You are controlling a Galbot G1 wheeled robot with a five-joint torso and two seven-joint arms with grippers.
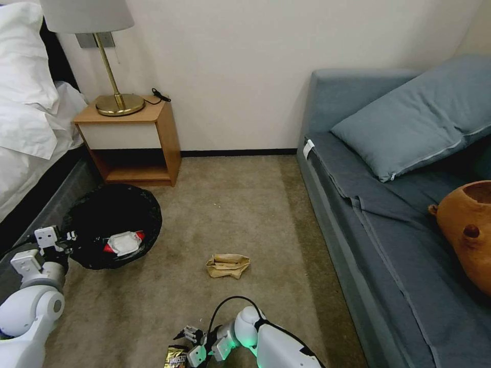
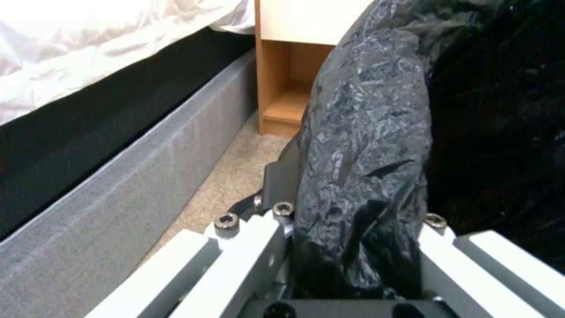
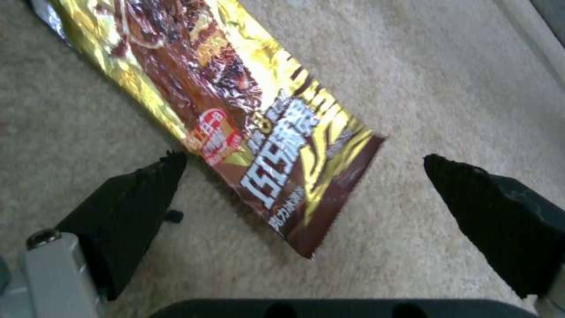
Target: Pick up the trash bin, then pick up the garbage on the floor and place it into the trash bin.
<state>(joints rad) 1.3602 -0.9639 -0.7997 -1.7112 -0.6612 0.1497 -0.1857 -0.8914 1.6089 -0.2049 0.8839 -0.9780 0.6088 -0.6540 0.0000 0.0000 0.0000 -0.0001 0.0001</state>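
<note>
The trash bin (image 1: 110, 212), lined with a glossy black bag, tilts toward me on the left, and my left gripper (image 1: 70, 236) is shut on its left rim. In the left wrist view the fingers (image 2: 276, 185) clamp the bagged rim (image 2: 365, 145). A red-and-white snack packet (image 1: 124, 243) lies inside the bin. A tan paper bag (image 1: 228, 266) rests on the carpet in the middle. My right gripper (image 1: 187, 346) hangs open low over a gold-brown candy wrapper (image 1: 177, 358). In the right wrist view the wrapper (image 3: 253, 119) lies flat on the carpet between the spread fingertips (image 3: 141, 194).
A bed (image 1: 30, 133) runs along the left, with a wooden nightstand (image 1: 133, 138) and brass lamp (image 1: 115, 76) against the wall. A grey sofa (image 1: 388, 245) with a pillow (image 1: 424, 117) and a brown plush bear (image 1: 468, 225) fills the right. Beige carpet (image 1: 235, 204) lies between.
</note>
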